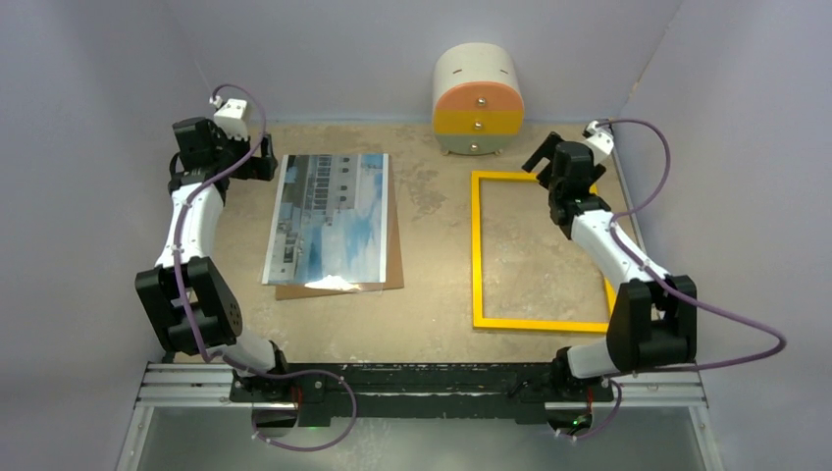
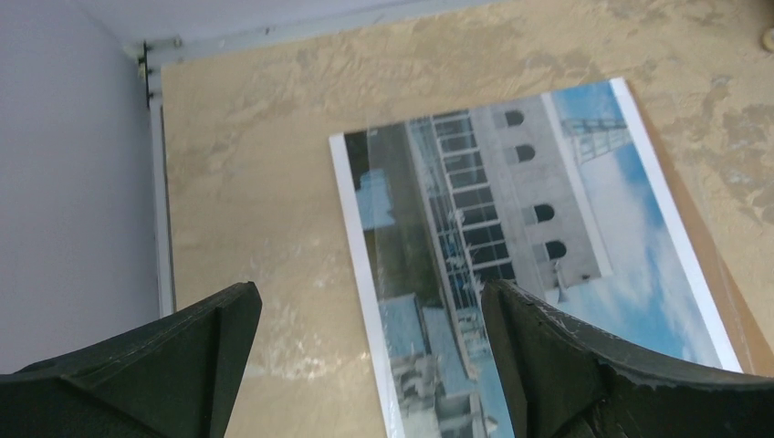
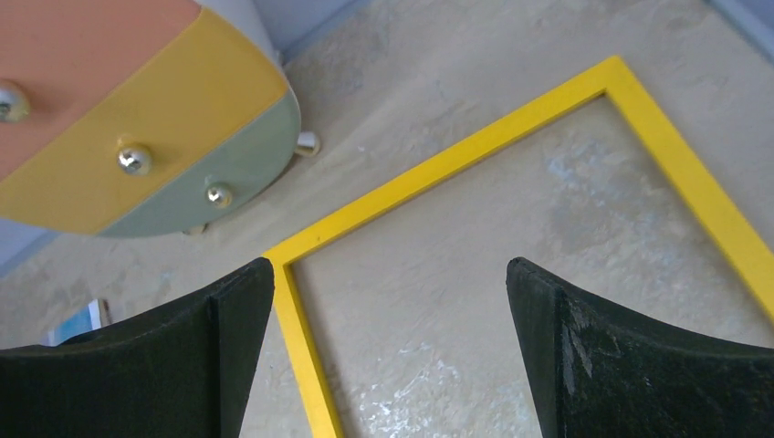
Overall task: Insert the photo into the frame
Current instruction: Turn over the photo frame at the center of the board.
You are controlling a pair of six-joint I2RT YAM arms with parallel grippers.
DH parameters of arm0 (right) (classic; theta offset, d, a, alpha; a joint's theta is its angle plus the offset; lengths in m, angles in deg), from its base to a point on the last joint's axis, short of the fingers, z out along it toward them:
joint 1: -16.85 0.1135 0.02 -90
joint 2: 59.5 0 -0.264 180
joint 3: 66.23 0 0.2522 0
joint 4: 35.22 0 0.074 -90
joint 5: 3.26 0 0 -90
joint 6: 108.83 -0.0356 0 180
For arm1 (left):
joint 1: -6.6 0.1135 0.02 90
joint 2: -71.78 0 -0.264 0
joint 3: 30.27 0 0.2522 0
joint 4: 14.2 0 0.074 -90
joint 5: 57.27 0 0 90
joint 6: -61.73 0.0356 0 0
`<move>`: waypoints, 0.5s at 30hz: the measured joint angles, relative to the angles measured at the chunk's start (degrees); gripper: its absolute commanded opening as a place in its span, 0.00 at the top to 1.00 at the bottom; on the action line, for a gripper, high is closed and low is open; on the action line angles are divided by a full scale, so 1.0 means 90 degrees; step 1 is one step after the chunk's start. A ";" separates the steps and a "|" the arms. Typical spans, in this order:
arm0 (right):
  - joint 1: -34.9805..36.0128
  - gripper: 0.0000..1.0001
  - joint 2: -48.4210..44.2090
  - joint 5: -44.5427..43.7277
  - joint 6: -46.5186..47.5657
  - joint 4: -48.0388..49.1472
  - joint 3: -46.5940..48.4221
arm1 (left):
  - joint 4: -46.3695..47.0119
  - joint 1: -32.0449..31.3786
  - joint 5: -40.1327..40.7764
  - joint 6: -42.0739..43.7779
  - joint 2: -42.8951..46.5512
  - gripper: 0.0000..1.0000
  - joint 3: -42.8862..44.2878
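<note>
Step in hand: reaching for the frame with the right gripper. This is a judgement from the right arm being poised above its far edge.
Photo: lies picture side up on the left half of the surface. It rests on a brown backing board that shows along its near and right edges, well apart from the frame.
Frame: lies flat on the right half, yellow face up, with the surface visible through the opening. I cannot tell whether a pane sits in it.
Left jaws: spread wide and empty. In the wrist view the photo's white left border runs between the two fingers.
Right jaws: spread wide and empty, above the middle of the frame's far edge, near the small drawer cabinet.
Grasp site: the left long edge looks best. The print seems to overhang the board there, so that edge may sit slightly proud of the surface.
Approach: come in low and shallow, slide one finger under the border, and pinch on the white margin.
Handling: the print is probably thin, glossy and floppy, so lift slowly and keep it level.
Risks: the print may skid on the board, the board may come up with it, or a corner may crease.
Right arm's part: steady the frame if needed and stay out of the carrying path.
</note>
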State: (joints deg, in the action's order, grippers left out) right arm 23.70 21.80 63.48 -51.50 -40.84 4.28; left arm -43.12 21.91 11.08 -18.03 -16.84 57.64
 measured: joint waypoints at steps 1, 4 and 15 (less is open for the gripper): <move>0.0044 0.01 0.0136 0.0068 -0.0036 -0.0126 0.0119 | -0.0160 0.0066 -0.0017 0.0000 0.0005 0.02 0.0000; 0.0427 0.01 0.0401 -0.0097 -0.0092 -0.0389 0.0180 | -0.0503 0.0109 -0.0075 0.0024 0.0066 0.02 0.0000; 0.1775 0.03 0.0826 0.0141 0.0257 -0.0903 0.0372 | -0.0889 0.0083 -0.0406 0.0262 0.0549 0.00 -0.0340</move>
State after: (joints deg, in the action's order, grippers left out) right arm 39.68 29.23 64.75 -49.18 -48.97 7.63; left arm -51.12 22.66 7.43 -15.67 -11.90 54.58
